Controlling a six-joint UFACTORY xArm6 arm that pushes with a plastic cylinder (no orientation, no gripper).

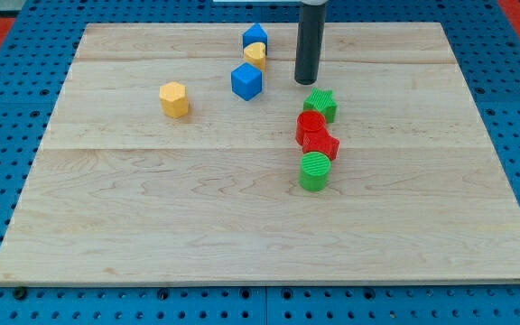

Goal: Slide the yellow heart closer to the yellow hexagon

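Pale wooden tabletop on blue pegboard. The rod's tip touches nothing; there is no hand, so nothing is held. Left of the tip, the yellow heart sits wedged between two blue blocks. Further left, well apart, stands the yellow hexagon. Judging by that gap, the push remains undone.

The view's top cuts off my rod; the yellow heart (perhaps half) hides behind a blue block.
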